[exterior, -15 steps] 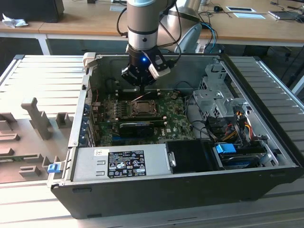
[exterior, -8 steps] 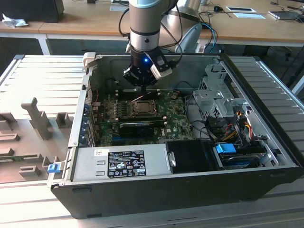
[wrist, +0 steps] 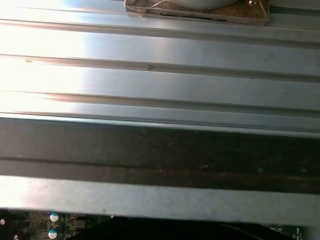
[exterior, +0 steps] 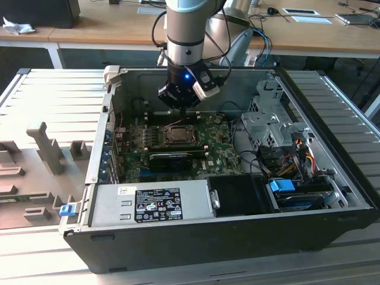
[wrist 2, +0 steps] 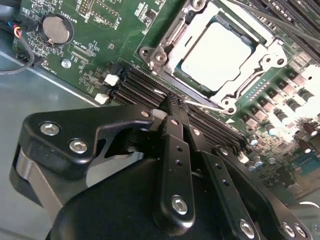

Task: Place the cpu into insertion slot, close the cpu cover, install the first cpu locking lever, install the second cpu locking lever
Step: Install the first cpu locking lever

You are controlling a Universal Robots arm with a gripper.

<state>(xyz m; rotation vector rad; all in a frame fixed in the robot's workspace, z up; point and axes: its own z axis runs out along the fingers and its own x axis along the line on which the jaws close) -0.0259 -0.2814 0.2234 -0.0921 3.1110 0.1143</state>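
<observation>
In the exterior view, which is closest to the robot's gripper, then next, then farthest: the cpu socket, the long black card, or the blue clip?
1. The insertion slot, just below the gripper, mid-board.
2. The long black card, past the socket, toward the case's near wall.
3. The blue clip, far off at the case's corner on the exterior view's left.

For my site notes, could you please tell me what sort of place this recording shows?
Probably a robotics lab or test workshop: an opened computer case lies on a ribbed metal table, a robot arm reaches over its motherboard, and wooden desks stand behind.
</observation>
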